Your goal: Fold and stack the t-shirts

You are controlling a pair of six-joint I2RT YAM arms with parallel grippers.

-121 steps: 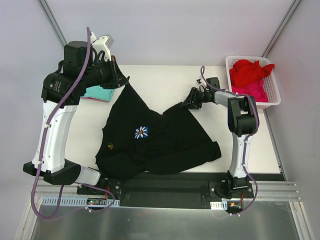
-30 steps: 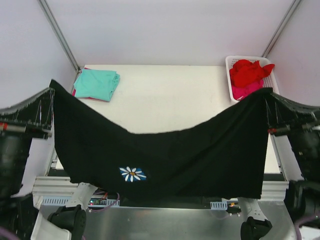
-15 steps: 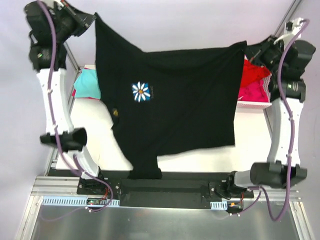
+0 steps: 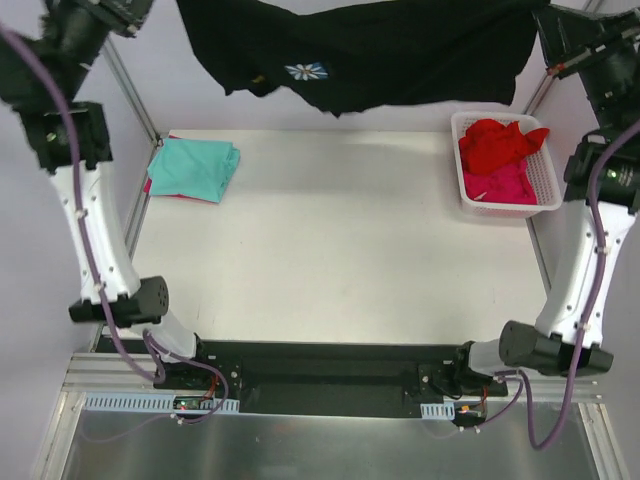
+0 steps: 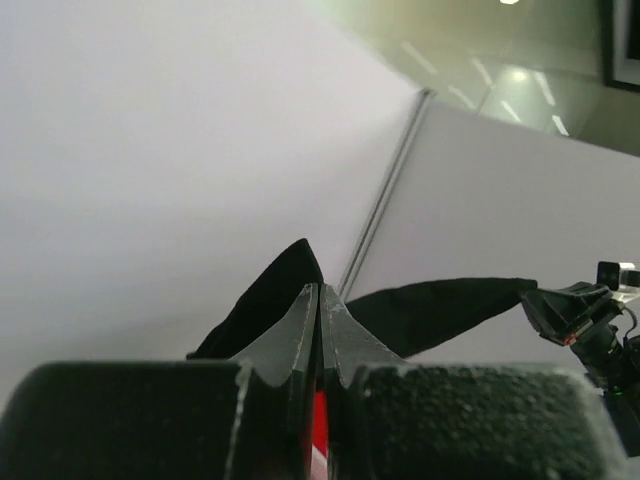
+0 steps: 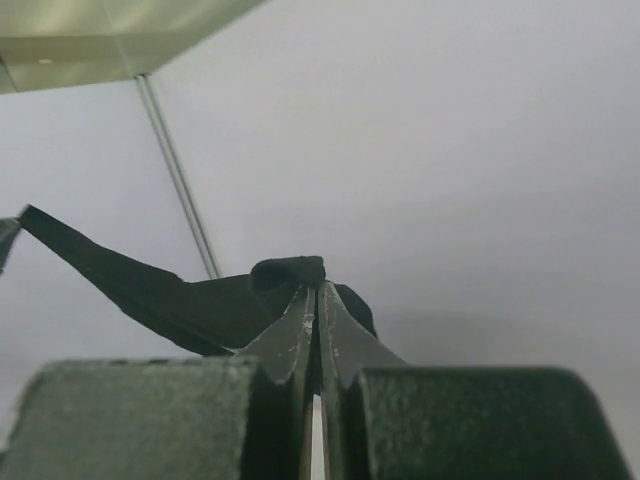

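Along the bottom edge of the top view, left arm base (image 4: 185, 372) and right arm base (image 4: 465, 380) side by side. Above them, a pale desk (image 4: 330, 250). Further up, at the desk's upper left corner, a folded teal cloth t-shirt (image 4: 193, 168). At upper right, a white slotted plastic basket (image 4: 548, 200) holding a crumpled red t-shirt (image 4: 498, 142) against a pink t-shirt (image 4: 500, 185). Across the top of the frame, strung high and well clear of the desk, a large black t-shirt (image 4: 400, 50) with a small white-and-blue flower print (image 4: 307, 71), sagging in the middle. Left gripper (image 5: 318, 300) pressed together, pinching black cloth at top left; right gripper (image 6: 315, 298) likewise pinching the shirt's other end at top right.
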